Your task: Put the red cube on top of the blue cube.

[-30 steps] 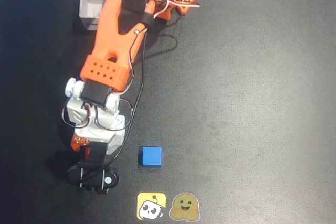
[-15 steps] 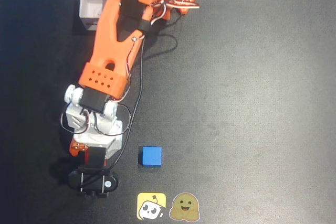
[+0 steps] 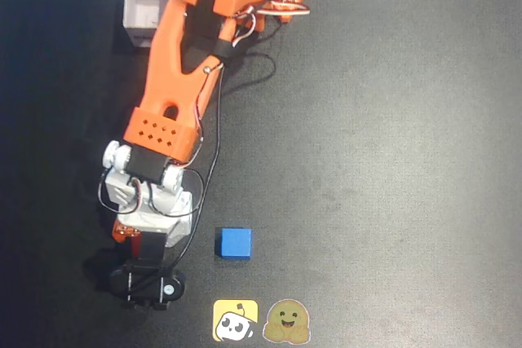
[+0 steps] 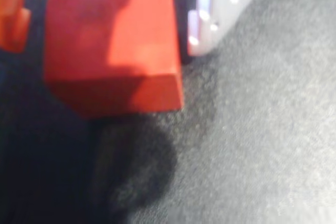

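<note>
The red cube (image 4: 113,45) fills the top left of the wrist view, standing between the gripper's orange finger (image 4: 13,17) on its left and the white finger (image 4: 207,14) on its right. A narrow dark gap shows on each side of the cube, so the jaws stand around it without clearly pressing it. In the overhead view the gripper (image 3: 139,238) is at the lower left and covers most of the cube; only a red sliver (image 3: 122,232) shows. The blue cube (image 3: 235,244) sits on the dark mat a short way to the right of the gripper.
A white open box (image 3: 147,10) stands at the top left beside the arm's base. Two stickers, one yellow (image 3: 235,320) and one brown (image 3: 287,322), lie at the bottom edge below the blue cube. The arm's cables (image 3: 214,120) hang along its right side.
</note>
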You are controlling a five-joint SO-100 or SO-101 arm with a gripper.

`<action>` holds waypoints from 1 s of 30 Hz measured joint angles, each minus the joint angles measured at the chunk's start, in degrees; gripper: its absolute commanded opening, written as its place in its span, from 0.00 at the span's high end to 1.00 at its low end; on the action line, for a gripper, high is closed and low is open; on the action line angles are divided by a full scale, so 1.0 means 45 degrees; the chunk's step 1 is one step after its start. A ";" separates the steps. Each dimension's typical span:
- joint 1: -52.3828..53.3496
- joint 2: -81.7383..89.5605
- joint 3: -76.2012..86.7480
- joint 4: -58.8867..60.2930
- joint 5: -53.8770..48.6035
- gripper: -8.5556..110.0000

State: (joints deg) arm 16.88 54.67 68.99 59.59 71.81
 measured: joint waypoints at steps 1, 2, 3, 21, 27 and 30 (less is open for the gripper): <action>0.0000 0.0000 0.0000 -0.0020 0.0000 0.74; 0.0000 0.0000 0.0000 -0.0078 0.0039 0.76; 0.0000 0.0000 0.0000 -0.0117 0.0098 0.76; 0.0000 -0.0078 0.0000 -0.0137 0.0469 0.88; 0.0000 -0.0078 0.0000 -0.0137 0.0684 0.87; 0.0000 -0.0078 0.0000 -0.0137 0.0859 0.87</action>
State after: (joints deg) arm 16.88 54.32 68.99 58.97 75.67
